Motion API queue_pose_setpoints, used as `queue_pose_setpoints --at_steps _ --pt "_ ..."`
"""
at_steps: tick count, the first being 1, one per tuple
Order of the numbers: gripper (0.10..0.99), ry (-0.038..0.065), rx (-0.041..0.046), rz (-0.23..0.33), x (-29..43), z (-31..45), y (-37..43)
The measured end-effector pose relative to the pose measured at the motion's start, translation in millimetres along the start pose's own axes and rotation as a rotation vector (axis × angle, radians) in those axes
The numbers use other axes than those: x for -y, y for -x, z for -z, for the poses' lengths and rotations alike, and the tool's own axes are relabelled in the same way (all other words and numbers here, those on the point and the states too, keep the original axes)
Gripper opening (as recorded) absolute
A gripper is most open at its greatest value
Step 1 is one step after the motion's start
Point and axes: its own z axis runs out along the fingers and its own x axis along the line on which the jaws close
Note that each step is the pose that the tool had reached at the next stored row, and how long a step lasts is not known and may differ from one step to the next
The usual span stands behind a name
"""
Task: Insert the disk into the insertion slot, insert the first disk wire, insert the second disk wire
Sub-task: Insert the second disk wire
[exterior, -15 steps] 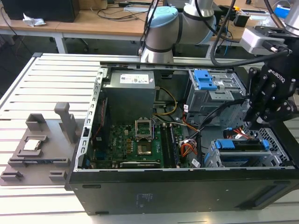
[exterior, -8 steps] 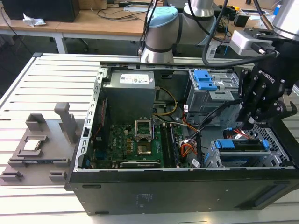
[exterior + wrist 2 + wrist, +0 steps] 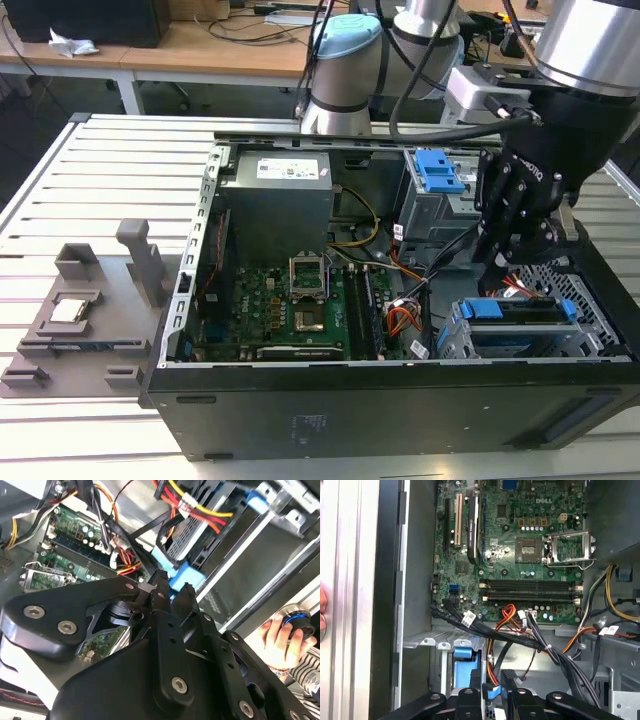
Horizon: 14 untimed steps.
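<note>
The disk (image 3: 515,310), grey in its blue carrier, lies in the insertion slot (image 3: 458,345), a perforated silver cage at the case's front corner on the exterior view's right. My black gripper (image 3: 503,262) hangs just above the disk's inner end. In the second wrist view the gripper (image 3: 174,586) has its jaws close together at the carrier's blue end (image 3: 189,575), and red and yellow wires (image 3: 200,511) run to the disk. In the first wrist view the gripper (image 3: 491,696) is part open at the carrier's blue end.
A taller grey bay unit with a blue latch (image 3: 438,172) stands behind the gripper. Bundled wires (image 3: 520,635) cross the motherboard (image 3: 520,540). A power supply (image 3: 278,195) fills the back. A grey fixture (image 3: 80,310) sits on the table. A person's hand (image 3: 277,635) holds a device outside the case.
</note>
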Motion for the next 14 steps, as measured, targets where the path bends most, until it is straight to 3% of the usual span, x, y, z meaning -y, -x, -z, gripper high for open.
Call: queue_pose_setpoints --at_steps 3,6,7,8,10,11,14 --pt "0.302 -0.004 -0.0022 0.034 -0.5 -0.8 0.7" --pt "0.302 -0.011 -0.0061 0.107 -0.4 -2.1 0.9" --pt "0.302 -0.016 -0.0108 0.154 -0.3 -3.0 1.2" --pt "0.302 -0.015 -0.0192 0.159 -0.1 -3.1 2.0" --pt "0.302 -0.012 -0.0566 0.158 0.3 -3.5 4.6" --pt "0.302 -0.011 -0.0622 0.158 0.5 -3.8 5.9" --pt "0.302 -0.011 -0.0634 0.159 1.2 -4.9 9.7"
